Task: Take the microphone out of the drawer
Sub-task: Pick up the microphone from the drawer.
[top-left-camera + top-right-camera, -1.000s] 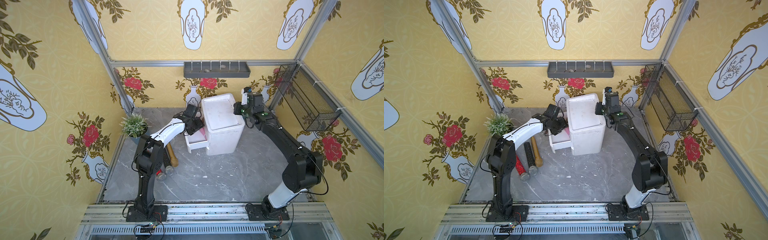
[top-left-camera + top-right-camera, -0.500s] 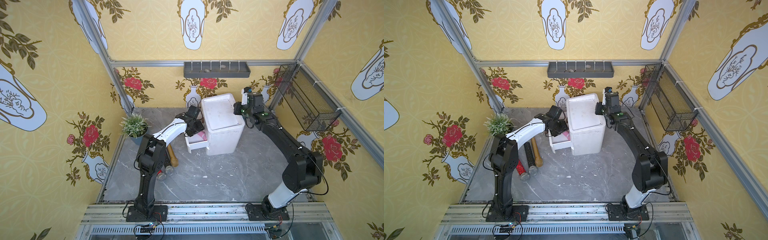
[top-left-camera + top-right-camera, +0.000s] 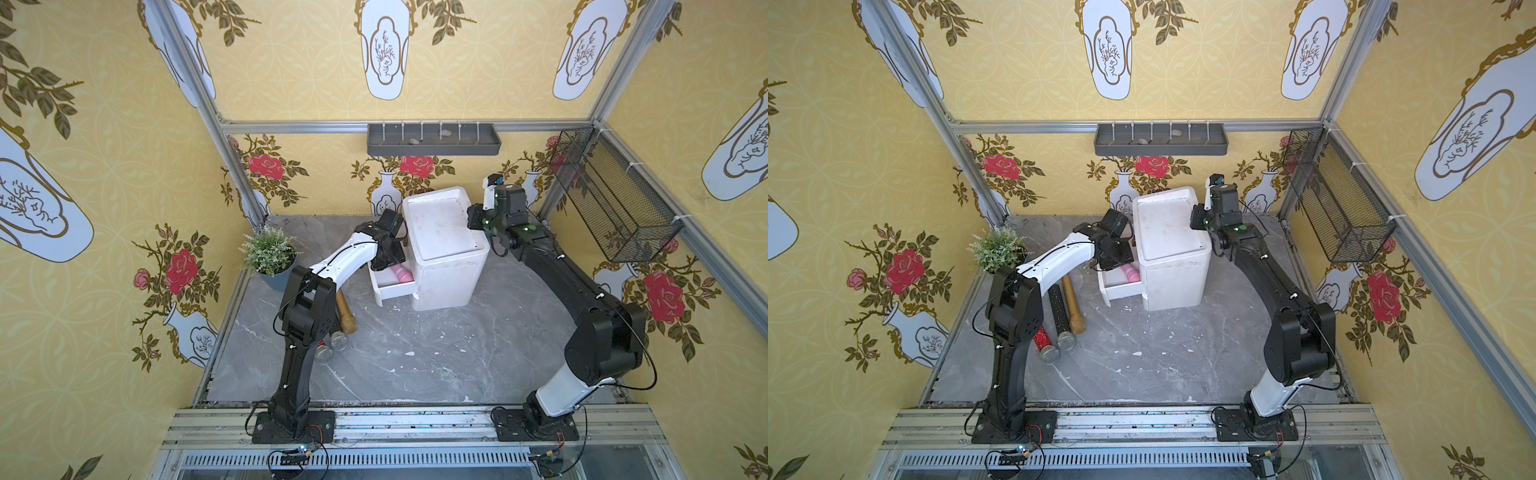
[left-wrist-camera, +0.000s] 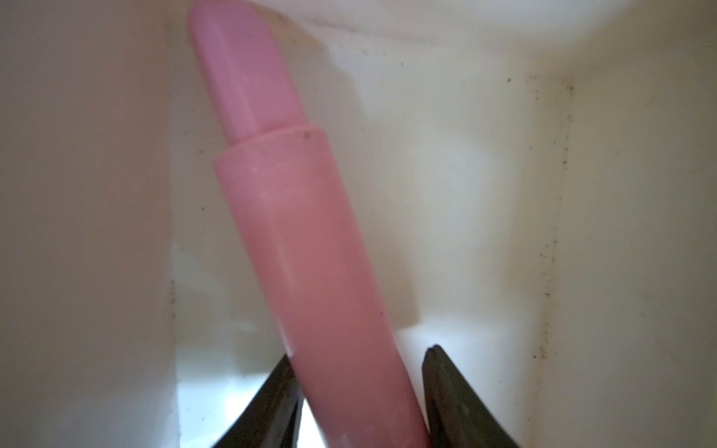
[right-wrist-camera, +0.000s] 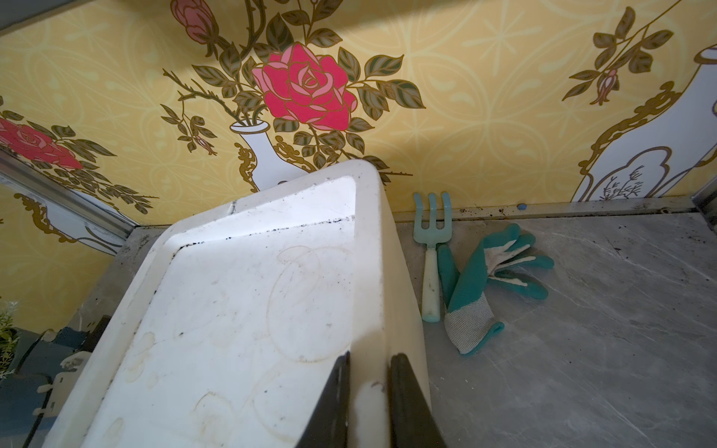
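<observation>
A pink microphone [image 4: 302,252] lies in the open drawer [image 3: 390,291] of a white cabinet [image 3: 440,224]; its pink head [image 3: 1130,272] shows in both top views. My left gripper [image 4: 361,352] reaches down into the drawer. Its jaws have closed in on the handle, with a dark finger [image 4: 279,391] against each side. In the top views the left wrist [image 3: 388,259] hides the rest of the handle. My right gripper [image 5: 370,355] is shut on the rim of the cabinet's top [image 5: 232,310], at its right edge [image 3: 476,218].
Three more microphones lie on the floor by the left arm: gold [image 3: 1073,307], black [image 3: 1059,311] and red [image 3: 1042,338]. A potted plant [image 3: 268,253] stands at the left wall. A small rake [image 5: 430,252] and gloves [image 5: 485,279] lie to the right of the cabinet.
My left gripper has moved farther into the drawer and its jaws have narrowed around the pink microphone. The right arm and the cabinet have stayed put.
</observation>
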Robot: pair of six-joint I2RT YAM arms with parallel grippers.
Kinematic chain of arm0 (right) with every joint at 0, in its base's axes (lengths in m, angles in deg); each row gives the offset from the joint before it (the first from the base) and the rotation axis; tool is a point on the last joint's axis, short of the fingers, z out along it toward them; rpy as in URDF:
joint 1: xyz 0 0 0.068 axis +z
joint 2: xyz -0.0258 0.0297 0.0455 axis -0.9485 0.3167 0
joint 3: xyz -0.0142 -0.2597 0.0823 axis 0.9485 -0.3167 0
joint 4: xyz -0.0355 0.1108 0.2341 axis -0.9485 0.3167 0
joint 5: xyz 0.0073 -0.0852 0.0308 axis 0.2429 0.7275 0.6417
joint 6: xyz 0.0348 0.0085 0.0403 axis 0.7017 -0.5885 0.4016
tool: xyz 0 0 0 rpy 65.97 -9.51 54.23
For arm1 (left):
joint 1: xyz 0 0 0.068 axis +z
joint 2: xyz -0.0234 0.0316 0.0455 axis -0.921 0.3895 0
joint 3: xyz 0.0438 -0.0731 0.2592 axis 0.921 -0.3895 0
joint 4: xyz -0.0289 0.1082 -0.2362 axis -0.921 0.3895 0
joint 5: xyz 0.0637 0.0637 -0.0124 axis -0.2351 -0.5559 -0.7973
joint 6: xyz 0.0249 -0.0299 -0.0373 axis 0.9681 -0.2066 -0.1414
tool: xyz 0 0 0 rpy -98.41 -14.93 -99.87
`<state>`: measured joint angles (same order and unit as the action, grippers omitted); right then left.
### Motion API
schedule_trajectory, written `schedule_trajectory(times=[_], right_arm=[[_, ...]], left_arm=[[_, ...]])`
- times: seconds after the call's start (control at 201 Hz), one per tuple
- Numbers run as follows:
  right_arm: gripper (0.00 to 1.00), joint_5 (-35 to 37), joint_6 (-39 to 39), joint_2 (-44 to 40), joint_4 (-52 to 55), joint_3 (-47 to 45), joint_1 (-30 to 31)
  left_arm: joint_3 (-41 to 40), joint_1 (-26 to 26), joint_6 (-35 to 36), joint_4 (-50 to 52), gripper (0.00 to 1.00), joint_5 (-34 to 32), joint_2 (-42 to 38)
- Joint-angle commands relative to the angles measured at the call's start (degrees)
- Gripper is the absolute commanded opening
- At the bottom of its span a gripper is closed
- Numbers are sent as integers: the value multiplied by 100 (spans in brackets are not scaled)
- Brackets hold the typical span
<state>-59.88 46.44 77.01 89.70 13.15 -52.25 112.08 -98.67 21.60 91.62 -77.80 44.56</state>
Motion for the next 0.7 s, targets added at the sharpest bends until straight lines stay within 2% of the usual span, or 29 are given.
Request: schedule_trajectory(times=[0.0,0.224,0.553,0.692], right_arm=[[1,57,3,71,1369,-85,-22],[1,40,3,79,1381,-55,-22],[1,93,2,45,1387,-103,-23],[1,71,7,50,1389,-96,-22]], left_arm=[[196,-13,447,928,54,-303,269],[409,-13,460,1091,55,-224,480],[359,-5,164,738,44,18,456],[336,-5,6,585,34,31,370]])
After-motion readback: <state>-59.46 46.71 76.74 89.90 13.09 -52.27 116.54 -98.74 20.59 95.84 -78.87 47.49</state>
